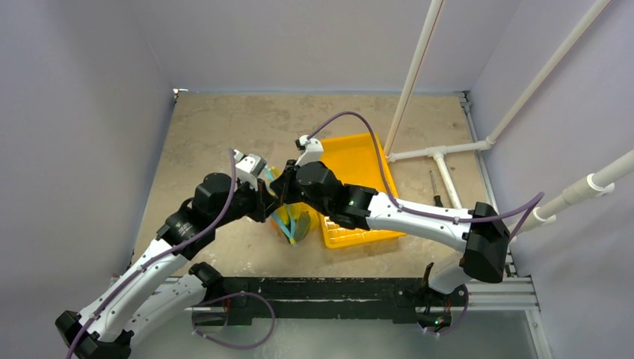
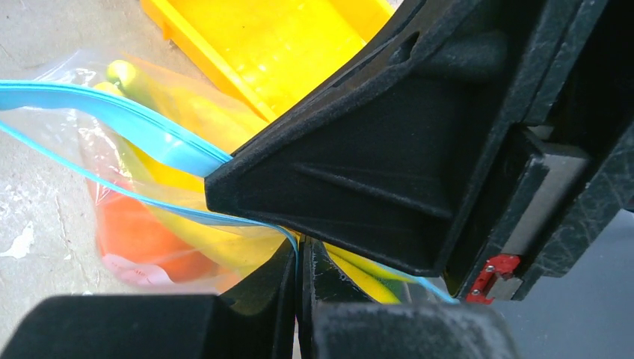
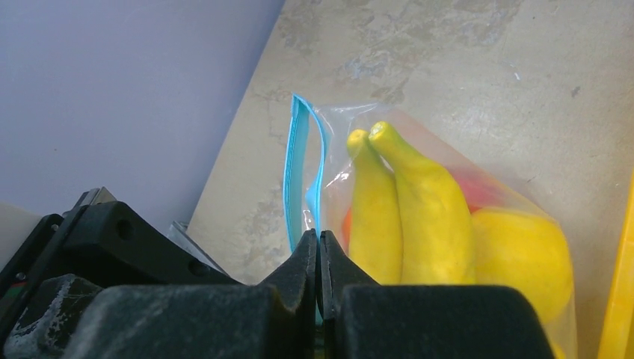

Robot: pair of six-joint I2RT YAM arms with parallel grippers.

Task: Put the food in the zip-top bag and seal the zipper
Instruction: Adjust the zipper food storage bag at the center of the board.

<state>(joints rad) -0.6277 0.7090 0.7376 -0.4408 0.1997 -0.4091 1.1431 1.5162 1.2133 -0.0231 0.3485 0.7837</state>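
Observation:
The clear zip-top bag [image 1: 293, 224] hangs between my two grippers, just left of the yellow tray. Inside it are toy fruits: yellow bananas [image 3: 407, 202], a yellow fruit [image 3: 523, 262], and orange [image 2: 138, 239] and red pieces. The teal-blue zipper strip [image 2: 142, 123] runs along the bag's mouth and also shows in the right wrist view [image 3: 299, 172]. My left gripper [image 2: 299, 258] is shut on the zipper strip. My right gripper [image 3: 319, 243] is shut on the strip too, right beside the left one. The two grippers [image 1: 278, 196] nearly touch above the bag.
The yellow rectangular tray [image 1: 359, 161] lies right of the bag, under my right arm. White pipes [image 1: 441, 153] and a screwdriver-like tool [image 1: 434, 187] lie at the right. Purple walls enclose the table on three sides.

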